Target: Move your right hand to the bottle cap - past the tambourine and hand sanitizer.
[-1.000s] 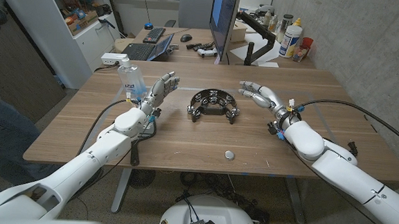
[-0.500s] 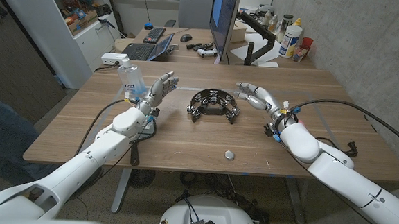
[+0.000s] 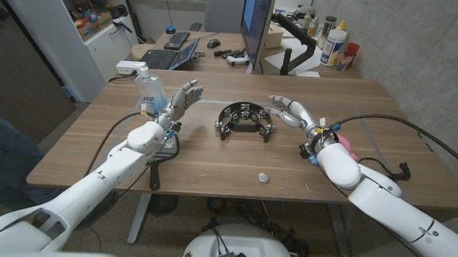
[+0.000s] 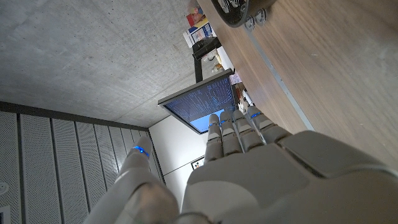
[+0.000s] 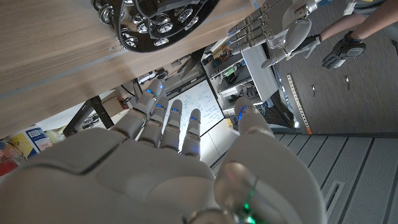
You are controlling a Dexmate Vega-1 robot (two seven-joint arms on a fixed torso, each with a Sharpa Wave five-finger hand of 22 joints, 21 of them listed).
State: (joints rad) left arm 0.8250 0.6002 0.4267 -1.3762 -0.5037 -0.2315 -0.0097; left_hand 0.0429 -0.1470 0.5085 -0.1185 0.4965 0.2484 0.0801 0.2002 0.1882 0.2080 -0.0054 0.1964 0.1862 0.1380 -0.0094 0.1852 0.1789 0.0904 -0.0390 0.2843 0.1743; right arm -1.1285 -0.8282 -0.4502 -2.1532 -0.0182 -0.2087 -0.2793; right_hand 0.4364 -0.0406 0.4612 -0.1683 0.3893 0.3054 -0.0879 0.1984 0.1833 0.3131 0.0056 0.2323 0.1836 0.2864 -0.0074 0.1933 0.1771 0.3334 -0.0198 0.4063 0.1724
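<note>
A small silver bottle cap [image 3: 263, 177] lies near the table's front edge, at the middle. The black half-moon tambourine [image 3: 245, 121] with silver jingles sits at the table's centre, also seen as the tambourine [image 5: 155, 22] in the right wrist view. The clear hand sanitizer bottle [image 3: 150, 90] stands at the far left, just behind my left hand [image 3: 182, 101], which is raised and open with fingers apart. My right hand [image 3: 291, 111] is open, empty, fingers spread, hovering just right of the tambourine and well behind the cap.
A monitor [image 3: 256, 22], laptop [image 3: 170, 57] and bottles [image 3: 335, 43] stand on the desk behind the table. Black cables [image 3: 396, 127] run over the table's right side. A person's gloved hand [image 5: 342, 50] and sleeve appear at the left.
My right hand and forearm have drifted left, toward the tambourine. The left hand has shifted slightly back and left by the sanitizer. The person at the left has moved out toward the edge.
</note>
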